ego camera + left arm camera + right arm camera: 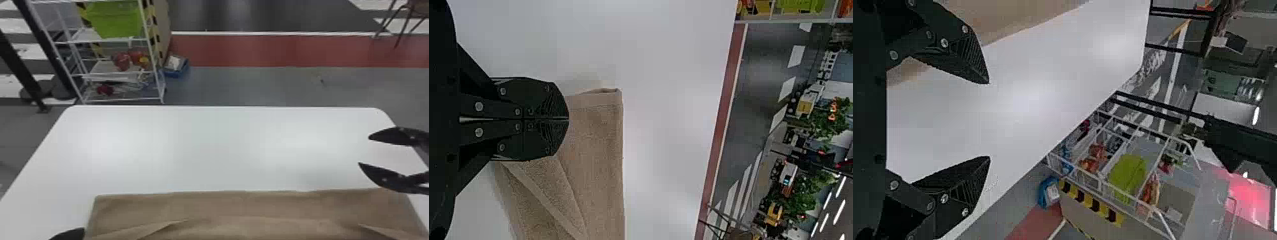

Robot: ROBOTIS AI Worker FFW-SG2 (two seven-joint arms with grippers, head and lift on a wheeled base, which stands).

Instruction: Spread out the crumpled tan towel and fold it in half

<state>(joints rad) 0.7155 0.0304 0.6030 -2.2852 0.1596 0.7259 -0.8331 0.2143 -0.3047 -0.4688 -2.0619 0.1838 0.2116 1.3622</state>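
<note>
The tan towel (242, 207) lies spread wide along the near part of the white table, with a few creases and loose folds toward the bottom edge. At the lower left is my left gripper (68, 234), beside the towel's left edge. In the left wrist view, my left gripper (568, 119) has its fingers together at the edge of the towel (601, 145), whose corner shows just past the tips. Over the towel's far right corner area, my right gripper (364, 150) is spread open. In the right wrist view, nothing is between the fingertips of my right gripper (989, 120).
The white table (217, 143) extends beyond the towel to its far edge. Past it on the floor stand a white wire shelf (118, 40) with a green bin (115, 19) and a blue box (175, 67). A chair (411, 12) is at the far right.
</note>
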